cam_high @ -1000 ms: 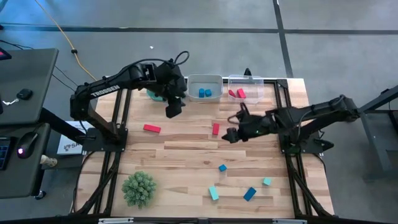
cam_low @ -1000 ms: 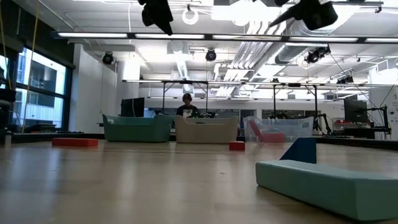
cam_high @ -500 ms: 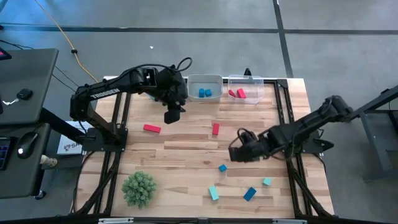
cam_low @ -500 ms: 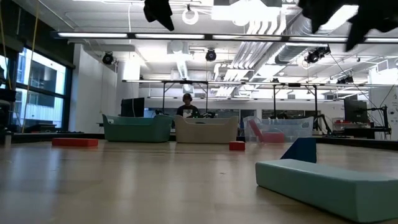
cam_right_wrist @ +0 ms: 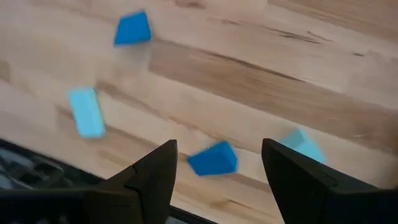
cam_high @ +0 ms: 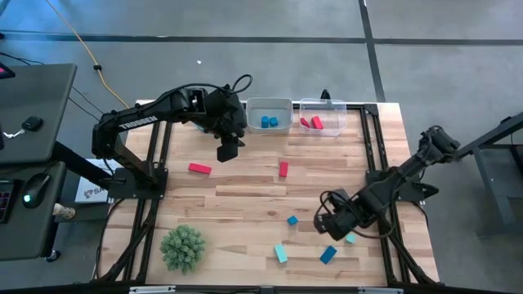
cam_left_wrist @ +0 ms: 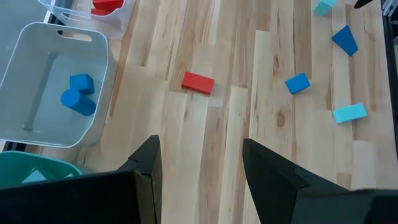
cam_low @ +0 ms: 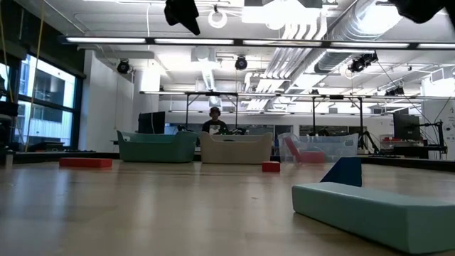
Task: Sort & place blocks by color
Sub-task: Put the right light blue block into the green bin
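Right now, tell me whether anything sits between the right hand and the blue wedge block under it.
Nothing visible does. The right hand hangs open above the blue wedge block, with bare wooden table around it; the nearest teal cube lies off to one side.

The teal bin (cam_high: 204,124) is mostly hidden beneath the left arm, its contents (cam_left_wrist: 36,176) cut off.

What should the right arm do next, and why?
Probably lower the right gripper onto the blue wedge block: its open jaws hang above the table with that block lined up between them, and blue blocks already sit in the white bin.
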Robot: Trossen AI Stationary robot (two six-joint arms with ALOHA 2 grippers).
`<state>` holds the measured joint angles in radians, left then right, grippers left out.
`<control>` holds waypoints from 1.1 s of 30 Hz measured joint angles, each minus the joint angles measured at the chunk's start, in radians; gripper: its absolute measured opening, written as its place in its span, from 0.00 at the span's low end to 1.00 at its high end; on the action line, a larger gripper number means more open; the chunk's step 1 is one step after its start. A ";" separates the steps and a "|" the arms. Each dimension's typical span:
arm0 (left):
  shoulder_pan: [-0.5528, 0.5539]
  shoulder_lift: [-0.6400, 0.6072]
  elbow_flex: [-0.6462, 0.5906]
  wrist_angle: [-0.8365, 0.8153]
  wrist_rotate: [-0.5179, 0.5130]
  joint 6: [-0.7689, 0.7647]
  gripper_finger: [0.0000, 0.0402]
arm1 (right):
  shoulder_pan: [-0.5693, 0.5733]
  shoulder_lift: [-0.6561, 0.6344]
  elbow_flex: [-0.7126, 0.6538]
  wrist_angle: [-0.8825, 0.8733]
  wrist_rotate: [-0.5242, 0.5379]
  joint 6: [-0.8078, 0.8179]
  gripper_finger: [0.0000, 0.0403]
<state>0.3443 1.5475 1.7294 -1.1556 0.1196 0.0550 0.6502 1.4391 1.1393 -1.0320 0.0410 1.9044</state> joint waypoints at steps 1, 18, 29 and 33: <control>0.000 0.000 0.000 0.000 0.000 0.000 0.36 | 0.011 0.000 0.000 -0.007 -0.002 -0.026 0.56; 0.000 0.000 0.000 0.001 0.000 -0.107 0.36 | 0.269 0.000 -0.010 -0.062 0.029 -0.446 0.56; 0.000 0.000 0.000 0.001 0.000 -0.108 0.36 | 0.378 0.004 -0.010 -0.125 0.176 -0.492 0.56; 0.000 0.001 0.000 0.001 0.000 -0.108 0.36 | 0.394 0.028 -0.011 -0.149 0.175 -0.492 0.56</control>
<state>0.3443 1.5482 1.7294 -1.1545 0.1196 -0.0528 1.0447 1.4674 1.1286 -1.1806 0.2161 1.4124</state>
